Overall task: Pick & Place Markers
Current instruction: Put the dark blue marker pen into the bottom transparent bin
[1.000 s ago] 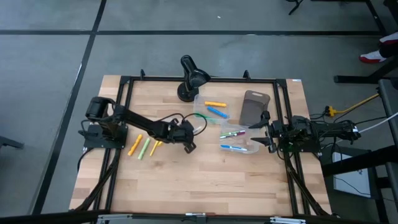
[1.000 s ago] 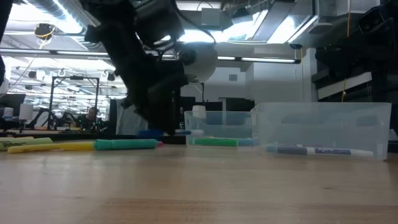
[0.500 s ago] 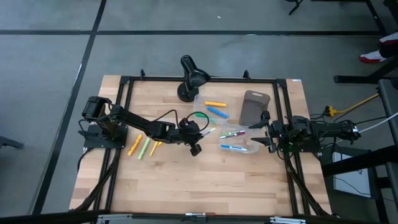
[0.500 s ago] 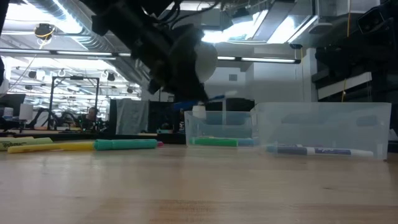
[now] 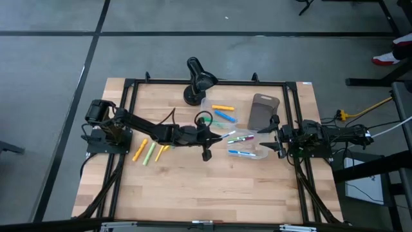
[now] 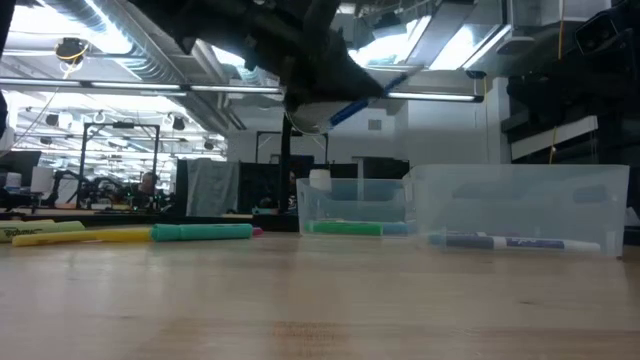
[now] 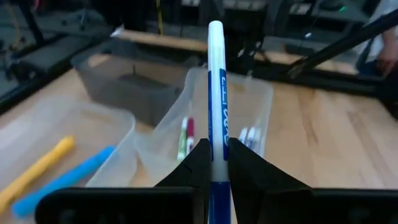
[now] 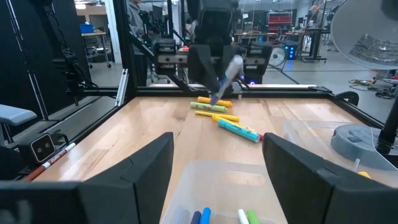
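My left gripper (image 5: pixel 211 137) hangs above the table's middle, shut on a white marker with blue print (image 7: pixel 216 87), just left of the near clear bin (image 5: pixel 246 147). That bin holds green, pink and blue markers; the far bin (image 5: pixel 217 113) holds a yellow-orange and a blue one. Orange, green and yellow markers (image 5: pixel 150 152) lie flat on the table's left part. My right gripper (image 8: pixel 214 180) waits open at the right edge, just right of the near bin. My left gripper pinches the white marker between its two fingers (image 7: pixel 198 160) at the blue lower part of the barrel (image 7: pixel 216 177). The marker runs along the fingers and sticks out ahead of them toward the table's right. It is lifted clear, its free end tilted upward (image 6: pixel 390 82).
A grey-brown tray (image 5: pixel 262 111) lies at the far right, beyond the bins. A black lamp-like stand (image 5: pixel 196 82) rises at the far edge. A black frame rail (image 5: pixel 206 82) borders the table. Bare wood (image 5: pixel 206 187) fills the near half.
My left gripper has risen from table height and travelled toward the right, toward the near bin, carrying the white marker lifted clear. It has tipped from pointing down to nearly level.
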